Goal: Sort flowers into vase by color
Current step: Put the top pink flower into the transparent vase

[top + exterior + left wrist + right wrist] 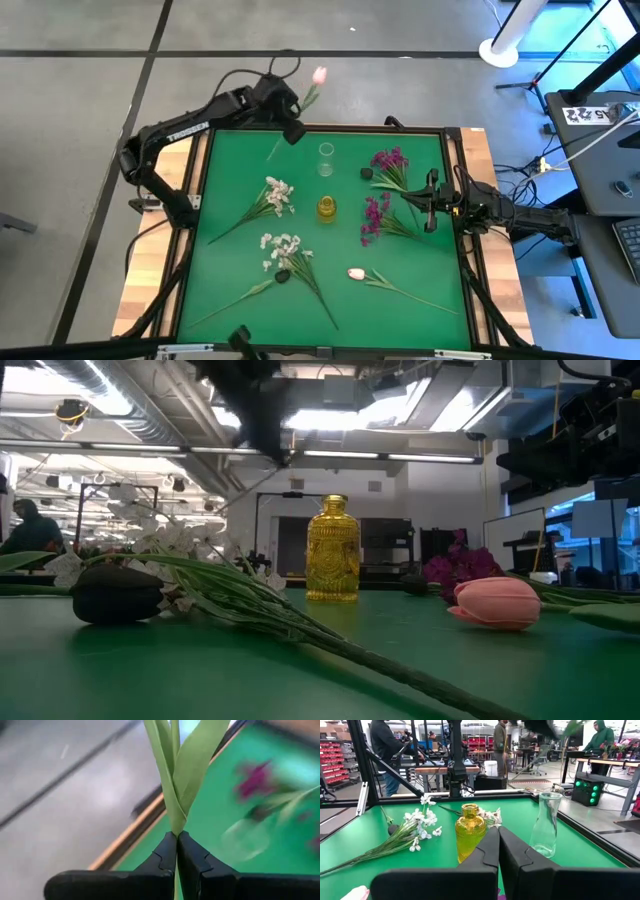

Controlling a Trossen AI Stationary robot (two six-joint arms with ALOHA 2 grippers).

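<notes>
High view: left end effector (292, 131) sits at the far edge of the green tabletop (230, 200), fingers pinched shut on the stem of a pink tulip (319, 75) whose bud hangs out past the frame over the floor. Right end effector (430, 203) parked at the right edge, fingers closed, nothing in it. Clear vase (326, 158) and yellow vase (327, 208) stand mid-mat, one behind the other; both look empty. Lying loose: two white sprays (277, 195) (285, 248), two magenta clusters (390, 162) (375, 217), second pink tulip (357, 273), two dark tulips. So nothing sorted yet, first flower in hand, seven left by my count.

Low view: yellow vase (333, 562) upright, no stems in it. White spray (170, 560) and its long stem lie across the foreground, pink tulip (497, 603) right, magenta cluster (460, 568) behind. Arm overhead, dark, detail unclear.

Left wrist view: fingers (165, 857) tight together on the green stem and leaves (172, 780); tabletop edge just beside, floor beyond.

Right wrist view: closed fingers (485, 852) point at the yellow vase (470, 837) and clear vase (546, 822); white spray (415, 827) beside. People in the room behind.

Room: raised frame rail rings the mat; the held tulip overhangs it. Open mat around the vases, narrow necks likely the tight part.
</notes>
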